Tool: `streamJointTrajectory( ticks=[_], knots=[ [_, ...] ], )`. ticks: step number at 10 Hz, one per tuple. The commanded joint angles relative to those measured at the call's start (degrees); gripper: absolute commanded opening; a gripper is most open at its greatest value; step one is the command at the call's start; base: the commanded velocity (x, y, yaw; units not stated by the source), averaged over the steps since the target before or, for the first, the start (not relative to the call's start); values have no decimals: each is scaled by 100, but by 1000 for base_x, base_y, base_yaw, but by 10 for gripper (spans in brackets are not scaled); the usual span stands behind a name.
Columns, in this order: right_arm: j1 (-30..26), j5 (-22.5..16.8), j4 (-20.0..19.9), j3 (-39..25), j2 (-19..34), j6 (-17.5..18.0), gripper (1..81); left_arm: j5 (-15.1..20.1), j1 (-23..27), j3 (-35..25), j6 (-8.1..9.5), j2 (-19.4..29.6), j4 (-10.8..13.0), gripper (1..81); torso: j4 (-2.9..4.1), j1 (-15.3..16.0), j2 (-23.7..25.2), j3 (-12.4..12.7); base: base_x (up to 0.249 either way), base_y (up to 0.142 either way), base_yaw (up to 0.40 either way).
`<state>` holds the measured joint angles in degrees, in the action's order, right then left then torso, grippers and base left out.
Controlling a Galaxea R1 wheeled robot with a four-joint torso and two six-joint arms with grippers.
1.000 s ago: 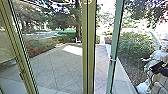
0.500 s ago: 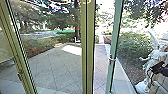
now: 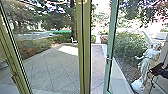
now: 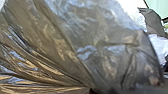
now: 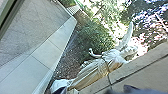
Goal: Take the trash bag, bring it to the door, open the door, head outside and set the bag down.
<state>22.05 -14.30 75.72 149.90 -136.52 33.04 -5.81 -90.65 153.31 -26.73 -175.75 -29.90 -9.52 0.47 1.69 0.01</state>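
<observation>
Doorway onto a paved yard (image 3: 52, 67). The trash bag (image 4: 100, 50) lies close at the left wrist, its folds converging toward 1 spot; this suggests a hold at the gathered plastic, letting the bulk hang, though the left gripper's grip cannot be told. The right gripper (image 3: 155, 70), near and right, is raised in front of the statue (image 3: 146, 60), presumably to keep 1 arm free for the glass door (image 3: 109, 60); whether it is spread or closed cannot be told.
</observation>
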Motion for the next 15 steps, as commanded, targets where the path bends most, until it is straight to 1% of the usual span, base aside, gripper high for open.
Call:
streamJointTrajectory(
  ticks=[1, 2, 4, 6, 11, 15],
  knots=[
    [-899, -303, 224, 468, 281, 45, 811, 423, 236, -11, 2, -57, -33, 10, -2, 0, 0, 0, 0, 0, 0],
    [-908, -144, 224, 635, 272, 45, 811, 423, 228, -11, 2, -57, -34, 10, -2, 0, 0, 0, 0, 0, 0],
    [-926, -11, 242, 865, 298, 36, 811, 423, 218, -11, 2, -57, -59, 10, -2, 0, 0, 0, 0, 0, 0],
    [-900, 103, 277, 926, 421, 36, 811, 423, 218, -3, 2, -66, -59, 10, -2, 0, 0, 0, 0, 0, 0],
    [-978, 94, 286, 935, 580, -7, 811, 423, 201, -3, 2, -66, -51, 10, -2, 0, 0, 0, 0, 0, 0],
    [-1154, -64, 497, 1032, 562, -43, 811, 423, 201, -3, -7, -66, -51, 10, -2, 0, 0, 0, 0, 0, 0]
  ],
)
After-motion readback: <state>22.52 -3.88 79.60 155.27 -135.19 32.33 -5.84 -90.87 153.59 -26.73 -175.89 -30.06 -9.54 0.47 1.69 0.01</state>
